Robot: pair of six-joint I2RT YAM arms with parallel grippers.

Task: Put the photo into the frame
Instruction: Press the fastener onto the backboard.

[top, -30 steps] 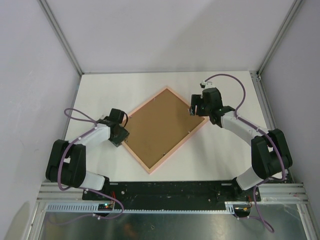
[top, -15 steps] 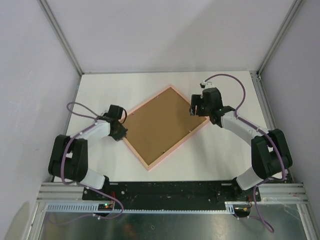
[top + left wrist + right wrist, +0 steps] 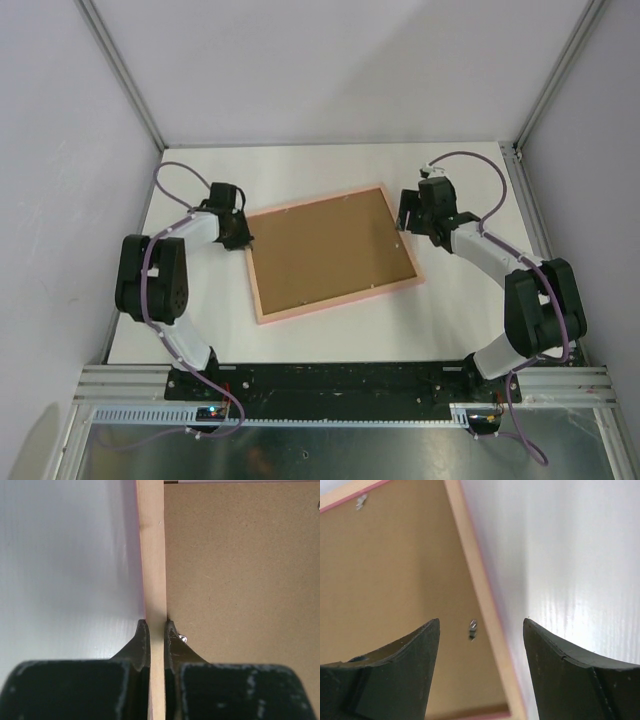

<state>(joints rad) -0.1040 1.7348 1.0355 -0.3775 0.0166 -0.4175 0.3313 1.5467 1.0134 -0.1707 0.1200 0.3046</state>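
Observation:
The frame (image 3: 262, 297) lies back-up on the white table, its pale peach-wood rim around a brown backing board (image 3: 330, 250). My left gripper (image 3: 243, 240) is shut on the frame's left rail (image 3: 155, 570), one finger on each side of it. My right gripper (image 3: 402, 222) is open above the frame's right rail (image 3: 480, 595), the rail and a small metal tab (image 3: 472, 629) showing between its fingers without touching them. The photo is out of view.
The white table (image 3: 330, 170) extends behind and beside the frame. Grey enclosure walls and metal corner posts (image 3: 120, 75) stand at the left, back and right. The arm bases sit on a rail (image 3: 340, 385) at the near edge.
The frame has turned clockwise from a diamond position to nearly square with the table. My left gripper moved back and closed on its left rail. My right gripper shifted slightly right.

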